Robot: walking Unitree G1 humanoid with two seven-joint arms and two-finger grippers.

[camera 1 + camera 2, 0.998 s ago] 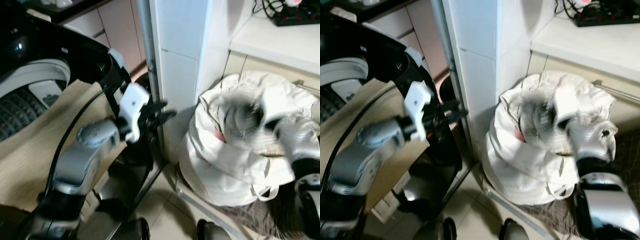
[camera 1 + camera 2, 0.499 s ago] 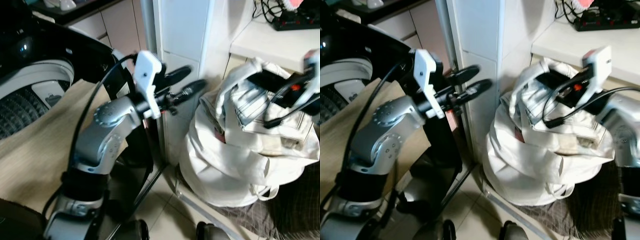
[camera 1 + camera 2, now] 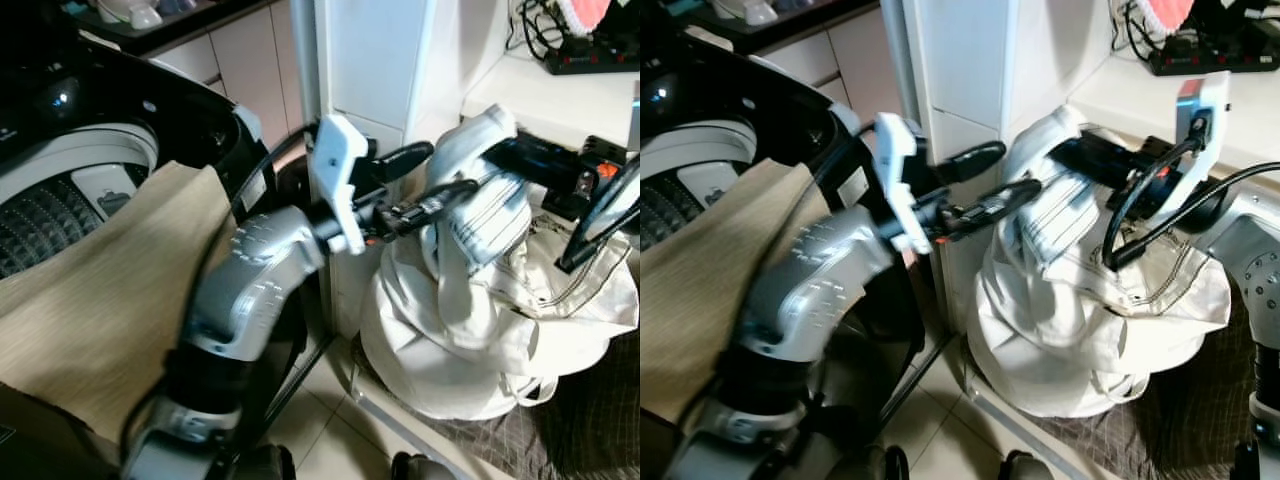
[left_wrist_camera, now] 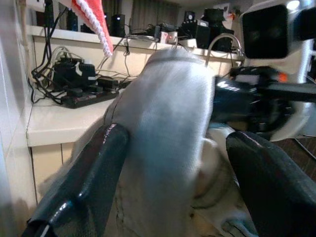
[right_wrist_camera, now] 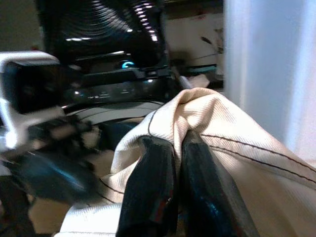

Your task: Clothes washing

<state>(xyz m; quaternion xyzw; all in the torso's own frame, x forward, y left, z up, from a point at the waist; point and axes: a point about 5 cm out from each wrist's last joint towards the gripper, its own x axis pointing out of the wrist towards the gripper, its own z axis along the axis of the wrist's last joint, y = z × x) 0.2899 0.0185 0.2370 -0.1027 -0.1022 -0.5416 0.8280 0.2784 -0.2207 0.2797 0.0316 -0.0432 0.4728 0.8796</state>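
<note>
A white pillar (image 3: 375,70) of smooth panels stands at upper centre, with a metal pole (image 3: 300,60) just to its left, and the left arm reaches across in front of both. At the left edge sits the washer (image 3: 70,170), its ribbed drum open under a glossy black lid, and a coarse beige cloth (image 3: 110,300) is draped over its front. At upper right a white shelf (image 3: 540,95) carries a black power strip (image 3: 590,60) and tangled cables.

The laundry bag (image 3: 470,350), a slumped white fabric sack, rests on a dark brown checked cloth at lower right, beside the pillar and below the shelf. A pale striped garment (image 3: 480,210) is lifted out of its mouth, hanging in a soft fold.

The right gripper (image 5: 168,187) has its fingers pressed together on a ridge of that cream, stitched cloth. The left gripper (image 3: 425,175) is spread, one black finger (image 4: 84,182) touching the garment's side and the other standing off; the wrist view is blurred, so whether the cloth lies fully between them is unclear.
</note>
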